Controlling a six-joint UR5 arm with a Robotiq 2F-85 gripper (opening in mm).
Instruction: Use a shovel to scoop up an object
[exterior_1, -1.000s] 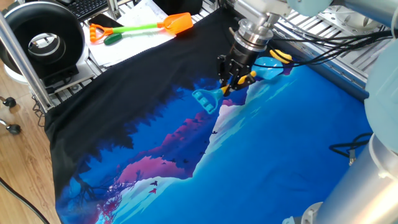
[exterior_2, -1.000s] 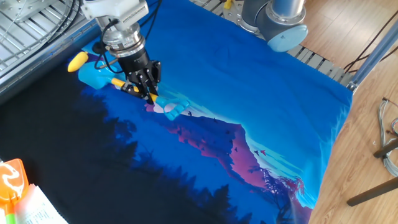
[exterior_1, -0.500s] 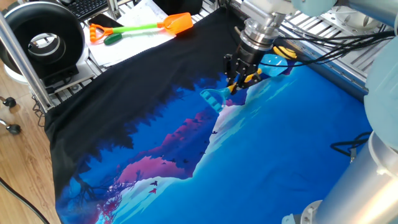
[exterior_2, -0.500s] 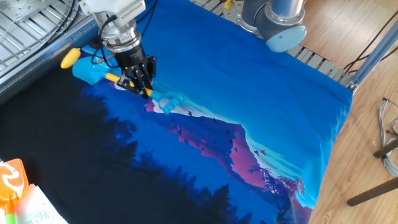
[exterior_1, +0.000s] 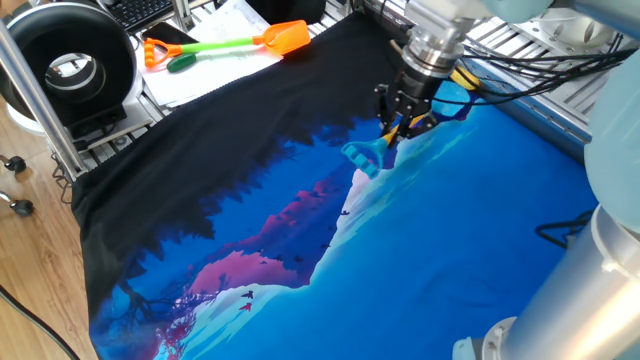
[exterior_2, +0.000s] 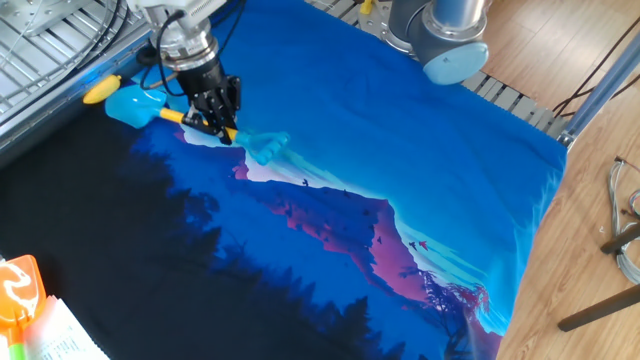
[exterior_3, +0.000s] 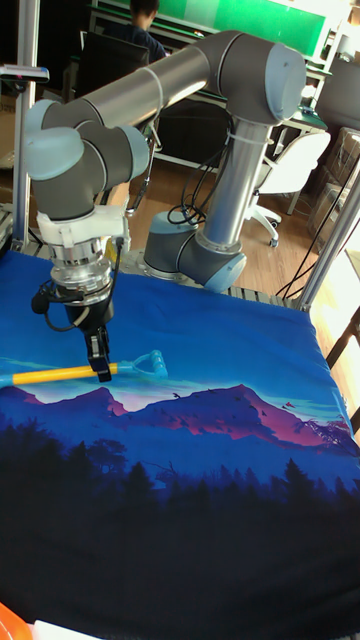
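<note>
Upper centre of one fixed view: end effector (exterior_1: 400, 127) clenched on the yellow shaft of the shovel (exterior_1: 425, 112), close to the blue D-shaped handle end, which points toward the middle of the frame. Seen from the other fixed view, upper left: light-blue blade lying flat or nearly flat on the printed cloth (exterior_2: 420, 200) covering the counter, with the object (exterior_2: 97, 90), a small yellow oval, touching or just past the blade's far edge, beside the metal rails at the frame's left border. In the tall fixed view, left of centre: shaft running level toward the left edge, blade and object out of frame there.

Step in hand, by all appearances: driving the blade under the object. Not possible to tell from these views whether the oval sits on the blade or merely against its lip. Best done by keeping the blade's leading edge pressed low on the cloth and the push straight along the shaft, slow enough not to roll the oval away toward the rails. Worth tilting the handle end down only once the oval rides well onto the blade. Grip far from the blade, so some flex or twist in the plastic likely.

Upper left of one fixed view: an orange-bladed shovel (exterior_1: 225, 44) lying well apart, uninvolved.
</note>
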